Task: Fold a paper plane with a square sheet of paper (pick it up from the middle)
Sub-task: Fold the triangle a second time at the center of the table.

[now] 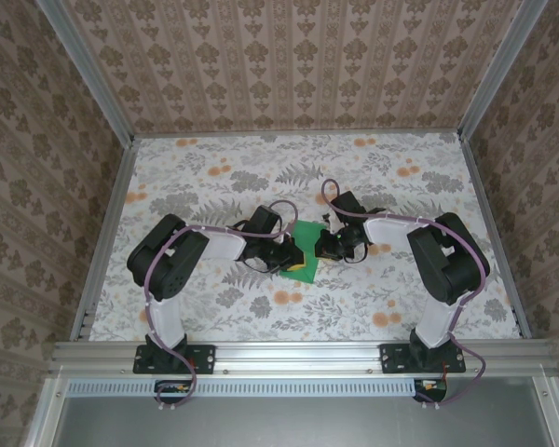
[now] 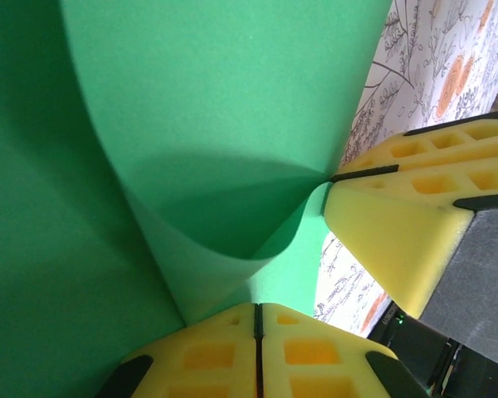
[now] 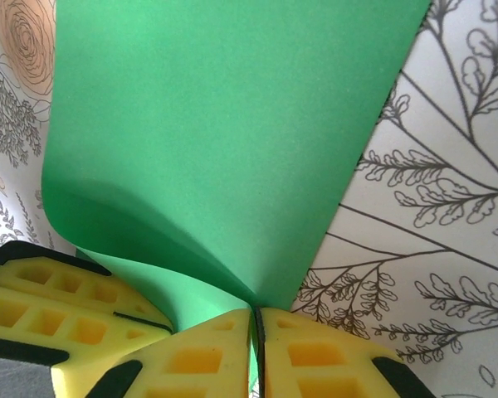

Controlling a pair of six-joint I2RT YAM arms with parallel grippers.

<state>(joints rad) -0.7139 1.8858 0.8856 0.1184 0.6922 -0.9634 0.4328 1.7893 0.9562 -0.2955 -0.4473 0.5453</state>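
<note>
From above, part of the sheet of paper is hidden by the two wrists meeting at mid-table, and a yellow pad shows over its left side. There is one sheet, with two arms and two grippers. The left gripper has its pads pressed flat together at the sheet's curled edge. It seems to be pinching it, though the contact point is hard to make out. The right gripper is still slightly open close by, with green showing in the seam. The paper is bright green, bowed in a smooth curl above the flowered cloth.

The square sheet of paper bows upward; bright green, uncreased.
</note>
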